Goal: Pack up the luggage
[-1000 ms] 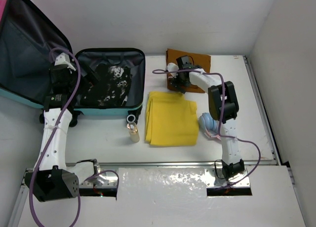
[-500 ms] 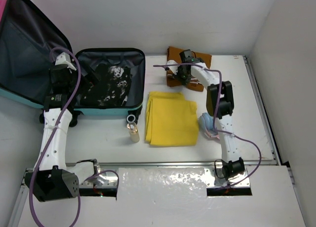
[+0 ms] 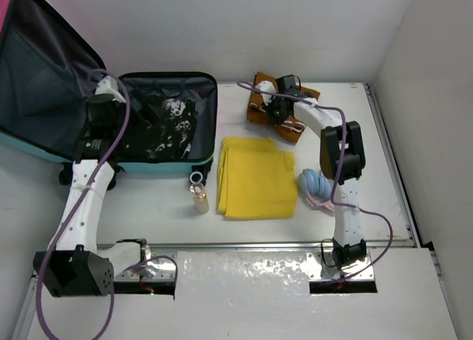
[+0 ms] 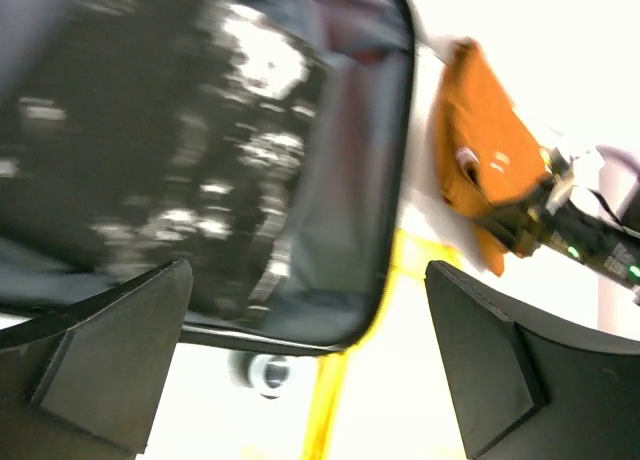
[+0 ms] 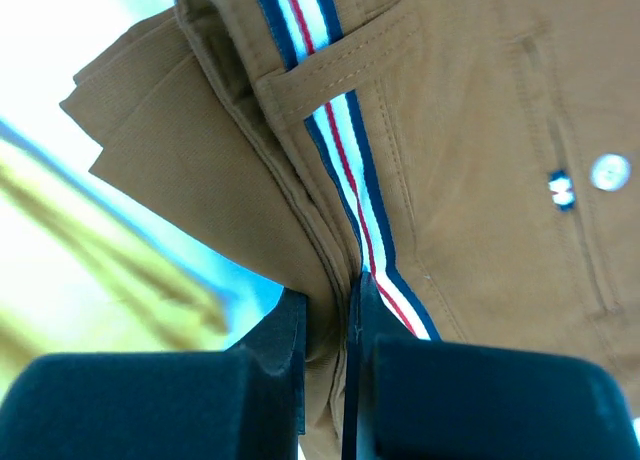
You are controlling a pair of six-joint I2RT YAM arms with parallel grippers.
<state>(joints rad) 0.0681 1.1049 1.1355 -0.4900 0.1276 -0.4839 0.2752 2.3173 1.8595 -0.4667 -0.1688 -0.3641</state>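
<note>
White tabletop (image 3: 148, 207) runs between pale walls, with both arm bases fixed at its near edge. Closest to them, near the middle, a small bottle (image 3: 199, 199) lies on the table just left of a folded yellow cloth (image 3: 256, 176). To the right of that cloth, a light blue bundle (image 3: 313, 183) sits partly hidden behind the right arm.

Farther back on the left, the luggage (image 3: 162, 166) lies open: its teal-shelled base rests flat on the table beyond the bottle, and its lid leans up and away at the far left, showing dark grey lining. A dark garment with white print (image 3: 171, 118) lies inside the base. The left gripper (image 4: 307, 270) hangs over the left part of the base with its fingers spread wide and nothing between them; its wrist view is blurred.

At the far side, beyond the yellow cloth and right of the luggage, is a brown garment (image 3: 256, 118). The right gripper (image 5: 345, 310) is closed on it, pinching a fold of the brown fabric between its dark fingers (image 5: 270, 340) beside a blue, white and red stripe. The garment is rumpled, and part of it looks lifted off the table.
</note>
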